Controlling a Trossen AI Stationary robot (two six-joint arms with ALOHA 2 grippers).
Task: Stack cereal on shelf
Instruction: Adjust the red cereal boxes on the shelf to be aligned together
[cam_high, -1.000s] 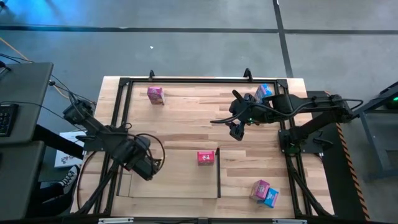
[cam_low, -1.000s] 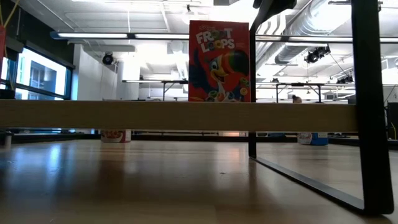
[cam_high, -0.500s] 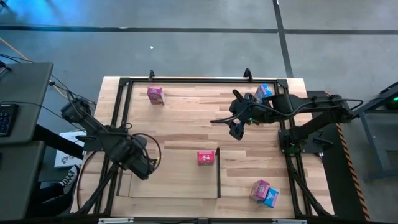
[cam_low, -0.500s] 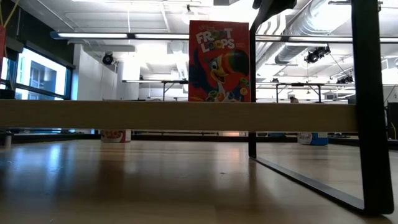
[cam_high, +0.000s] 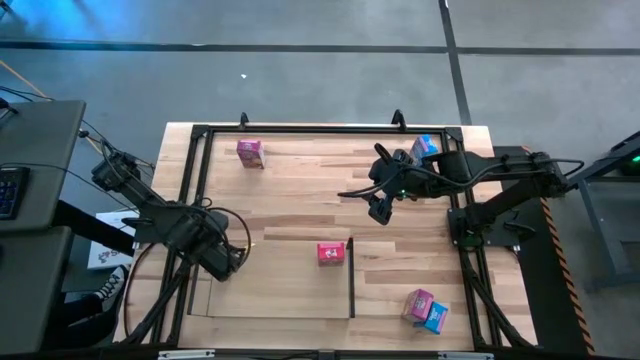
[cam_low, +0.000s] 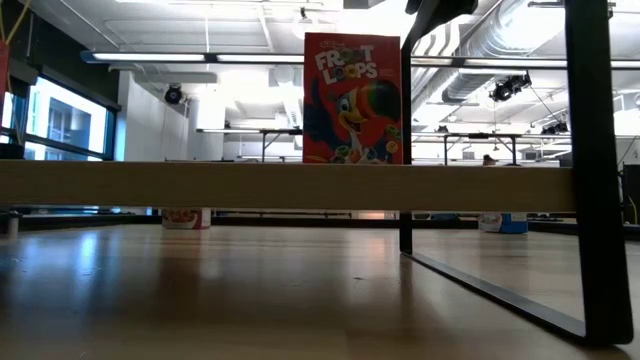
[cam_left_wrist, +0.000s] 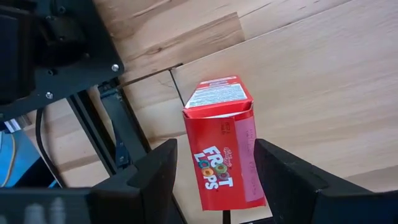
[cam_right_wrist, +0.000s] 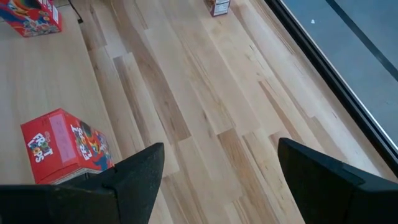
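Note:
My left gripper (cam_high: 228, 262) (cam_left_wrist: 216, 151) is open over the left part of the shelf (cam_high: 285, 290), a plain light wood panel with a dark upright wall (cam_high: 351, 280). A red cereal box (cam_left_wrist: 222, 149) stands on the panel between its fingers; I see no clear touch. In the high view the gripper hides that box. A second red box (cam_high: 331, 253) (cam_low: 353, 98) (cam_right_wrist: 62, 146) stands on the shelf by the right wall. My right gripper (cam_high: 380, 208) (cam_right_wrist: 221, 146) hangs open above the striped tabletop, right of centre.
A pink box (cam_high: 250, 152) (cam_right_wrist: 217, 6) stands near the far left corner and a light blue box (cam_high: 424, 147) near the far right. A pink box (cam_high: 419, 303) and a blue box (cam_high: 435, 318) sit together near the right corner. A black frame (cam_high: 300, 130) rims the table.
My left gripper has drawn back toward the table's left edge and slightly toward the far edge. The red box by the shelf's right wall has kept still.

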